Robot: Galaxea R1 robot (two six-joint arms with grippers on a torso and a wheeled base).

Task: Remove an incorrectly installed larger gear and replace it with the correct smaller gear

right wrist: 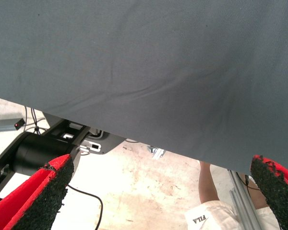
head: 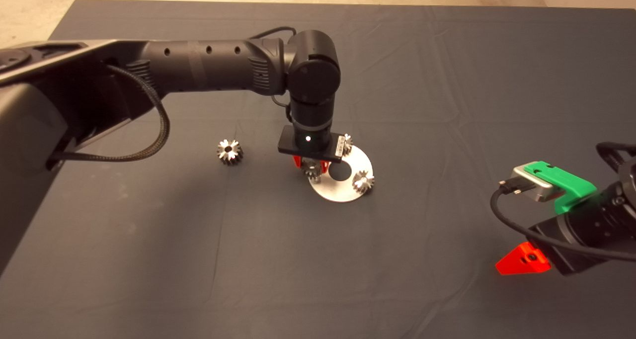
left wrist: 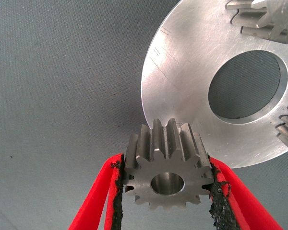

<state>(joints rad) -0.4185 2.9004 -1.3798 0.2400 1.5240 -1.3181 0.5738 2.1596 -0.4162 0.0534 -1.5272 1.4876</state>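
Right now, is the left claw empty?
No, the left claw is shut on a gear at the edge of the round metal plate.

- The left gripper point(head: 311, 167) stands over the near-left rim of the silver disc point(head: 331, 191), its pads clamped on the gear point(left wrist: 167, 168).
- Two more gears point(head: 363, 181) crowd the disc's right and far edges.
- A lone gear point(head: 229, 151) sits on open mat point(head: 149, 259) to the left.
- The right gripper point(head: 524, 260) waits at the lower right, fingers spread.

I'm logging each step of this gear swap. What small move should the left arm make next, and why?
Probably shift slightly right, toward the disc. The left gripper has its fingers shut on a gear at the edge of the silver disc, so moving it over would line it up with its empty spot beside the two other gears seated there.
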